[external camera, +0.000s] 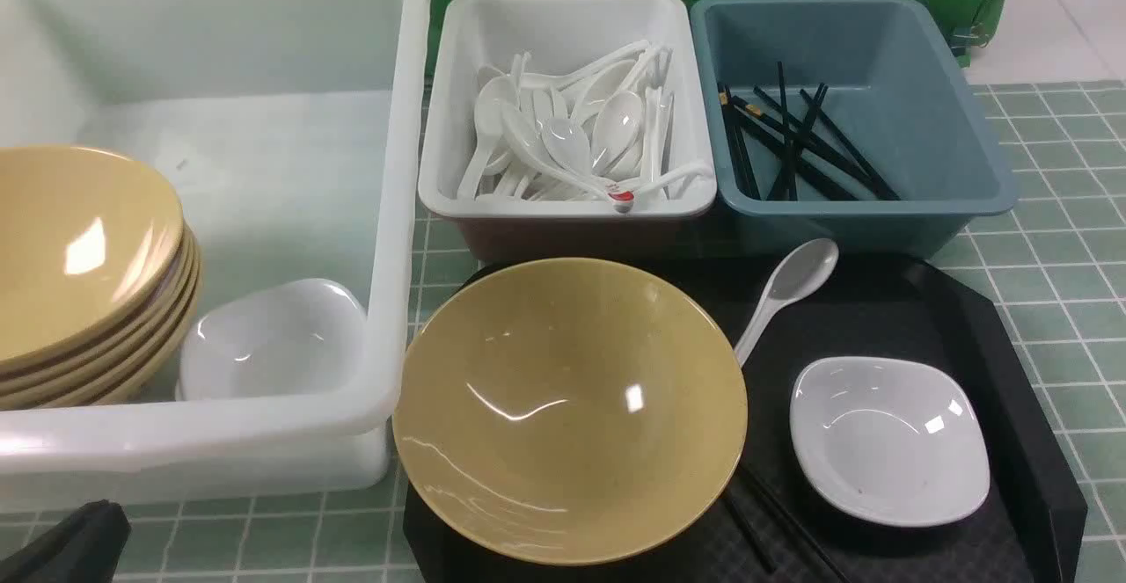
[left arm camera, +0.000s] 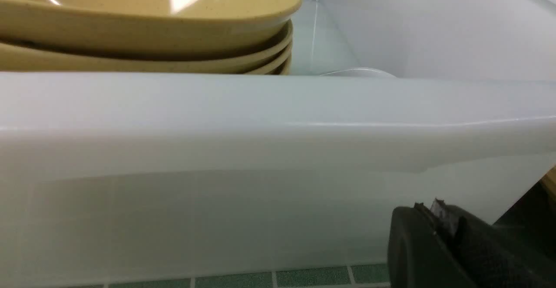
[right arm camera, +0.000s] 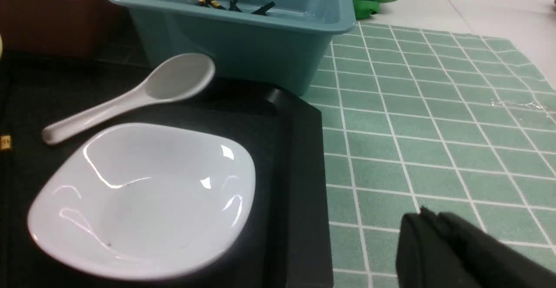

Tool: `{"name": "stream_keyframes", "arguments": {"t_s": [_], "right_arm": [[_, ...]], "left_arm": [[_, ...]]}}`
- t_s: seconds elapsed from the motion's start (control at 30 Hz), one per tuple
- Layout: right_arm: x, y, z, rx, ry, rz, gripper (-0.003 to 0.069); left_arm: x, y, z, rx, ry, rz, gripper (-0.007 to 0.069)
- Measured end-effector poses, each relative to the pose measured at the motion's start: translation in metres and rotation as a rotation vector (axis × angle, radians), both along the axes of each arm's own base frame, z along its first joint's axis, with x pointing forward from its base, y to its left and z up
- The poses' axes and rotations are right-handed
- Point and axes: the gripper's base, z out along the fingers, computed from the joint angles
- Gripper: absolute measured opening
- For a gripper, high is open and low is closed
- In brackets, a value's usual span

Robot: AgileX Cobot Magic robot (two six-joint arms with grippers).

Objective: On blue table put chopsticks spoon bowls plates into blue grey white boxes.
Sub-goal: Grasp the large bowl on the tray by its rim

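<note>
Two tools (left arm camera: 430, 212) (right arm camera: 428, 218), closed, empty

1. A tan bowl (external camera: 570, 407), a white plate (external camera: 888, 438) and a spoon (external camera: 786, 288) sit upright just before the boxes.
2. Stacked bowls (external camera: 79, 275) rest in the large white box (external camera: 264, 29). Spoons (external camera: 572, 126) fill the small white box (external camera: 563, 20), and chopsticks (external camera: 792, 143) lie in the blue box (external camera: 968, 126).

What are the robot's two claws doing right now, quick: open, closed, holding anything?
Left gripper: closed, holding nothing.
Right gripper: closed, holding nothing.

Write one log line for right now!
left hand: shut, empty | right hand: shut, empty | black tray: bowl, spoon, plate, chopsticks unsorted
</note>
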Motion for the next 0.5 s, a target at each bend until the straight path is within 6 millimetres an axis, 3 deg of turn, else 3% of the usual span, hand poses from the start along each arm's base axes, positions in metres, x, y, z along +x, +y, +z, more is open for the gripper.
{"name": "stream_keyframes", "arguments": {"t_s": [0.5], "right_arm": [[0.0, 0.0, -0.0001, 0.0, 0.001, 0.0, 0.0077]], "left_arm": [[0.0, 0.0, 0.0, 0.0, 0.0, 0.0, 0.0004]]}}
